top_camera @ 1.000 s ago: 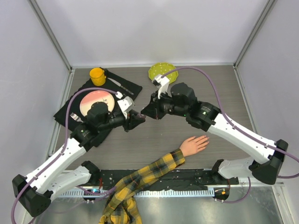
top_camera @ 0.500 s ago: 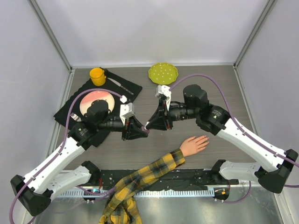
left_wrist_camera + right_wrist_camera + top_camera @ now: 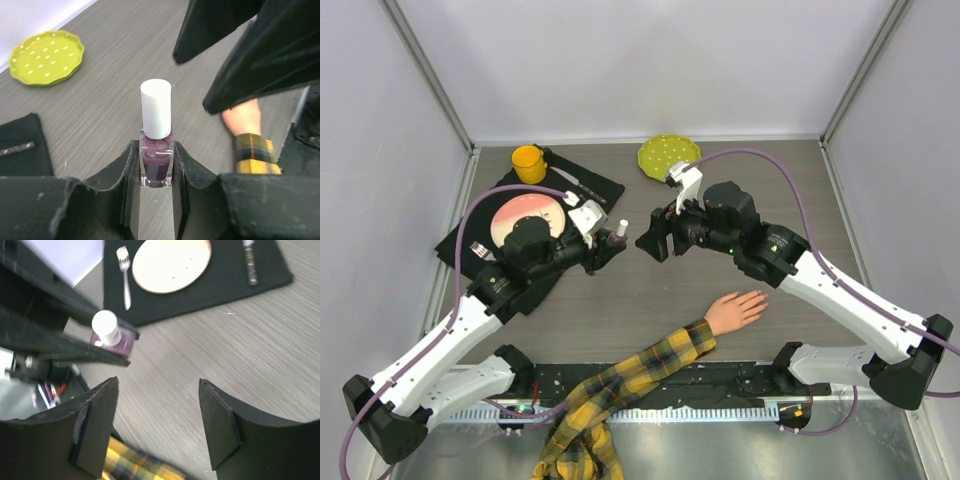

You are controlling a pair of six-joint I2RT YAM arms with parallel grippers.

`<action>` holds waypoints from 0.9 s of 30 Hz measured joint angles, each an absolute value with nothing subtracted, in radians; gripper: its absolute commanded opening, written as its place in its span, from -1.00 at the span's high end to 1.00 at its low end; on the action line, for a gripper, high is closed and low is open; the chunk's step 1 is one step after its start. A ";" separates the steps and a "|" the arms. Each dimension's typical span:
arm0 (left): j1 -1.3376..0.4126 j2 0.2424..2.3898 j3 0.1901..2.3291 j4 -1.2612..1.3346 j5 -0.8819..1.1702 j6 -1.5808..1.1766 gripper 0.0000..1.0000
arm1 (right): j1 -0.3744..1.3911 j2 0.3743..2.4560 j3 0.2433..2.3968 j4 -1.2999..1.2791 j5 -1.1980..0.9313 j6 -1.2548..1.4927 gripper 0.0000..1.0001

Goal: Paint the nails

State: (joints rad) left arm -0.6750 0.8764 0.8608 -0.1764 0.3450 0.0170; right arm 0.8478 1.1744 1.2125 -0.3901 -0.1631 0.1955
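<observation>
Opening the polish is judged to be the step in hand. Towards the left, a polish bottle [image 3: 156, 165] of purple lacquer is pinched upright by its glass body between the left jaws, seemingly clear of the tabletop [image 3: 650, 290], and its white cap [image 3: 156, 107] is exposed above them. Just to its right, the right jaws are spread wide and pointed at the bottle, near it but apart from it. Further right and nearer the bases, the mannequin hand [image 3: 732, 311] is laid flat on the tabletop. The nails [image 3: 760, 297] at its fingertips are too small to be made out. For the next move, the right jaws would need to be brought squarely around the cap, closed on it and turned, with the bottle gripped firmly.
</observation>
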 measured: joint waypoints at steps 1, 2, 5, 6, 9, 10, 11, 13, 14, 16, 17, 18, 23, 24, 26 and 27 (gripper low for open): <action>-0.675 0.874 0.850 -0.167 0.326 0.018 0.99 | 0.848 1.179 1.219 -0.393 -0.134 0.220 -0.34; -0.675 0.871 0.840 -0.162 0.311 0.019 0.99 | 0.852 1.185 1.232 -0.395 -0.097 0.246 -0.31; -0.675 0.870 0.823 -0.158 0.270 0.020 1.00 | 0.883 1.214 1.270 -0.397 -0.004 0.300 -0.29; -0.675 0.870 0.820 -0.156 0.258 0.021 1.00 | 0.902 1.229 1.286 -0.398 0.026 0.315 -0.29; -0.675 0.870 0.820 -0.150 0.241 0.027 1.00 | 0.960 1.277 1.327 -0.398 0.102 0.344 -0.28; -0.675 0.870 0.820 -0.148 0.238 0.028 0.99 | 0.971 1.291 1.337 -0.398 0.116 0.348 -0.28; -0.675 0.870 0.820 -0.147 0.235 0.028 1.00 | 0.984 1.306 1.350 -0.399 0.133 0.352 -0.28; -0.675 0.870 0.820 -0.147 0.234 0.029 1.00 | 0.998 1.335 1.374 -0.399 0.154 0.360 -0.25; -0.675 0.870 0.820 -0.146 0.234 0.030 1.00 | 1.000 1.348 1.385 -0.399 0.165 0.364 -0.23; -0.675 0.870 0.820 -0.146 0.234 0.031 0.99 | 1.000 1.367 1.399 -0.399 0.181 0.369 -0.14; -0.675 0.870 0.819 -0.146 0.235 0.031 0.99 | 1.000 1.374 1.404 -0.399 0.187 0.370 -0.11; -0.675 0.870 0.819 -0.146 0.235 0.031 0.99 | 1.000 1.377 1.406 -0.399 0.192 0.371 -0.09; -0.675 0.870 0.819 -0.146 0.237 0.031 1.00 | 1.000 1.388 1.419 -0.398 0.192 0.373 0.11; -0.675 0.870 0.819 -0.146 0.239 0.031 1.00 | 1.000 1.390 1.419 -0.398 0.186 0.374 0.12; -0.675 0.870 0.818 -0.146 0.244 0.031 0.99 | 1.000 1.392 1.420 -0.398 0.170 0.374 0.19; -0.675 0.870 0.818 -0.146 0.246 0.031 1.00 | 1.000 1.393 1.420 -0.397 0.157 0.374 0.27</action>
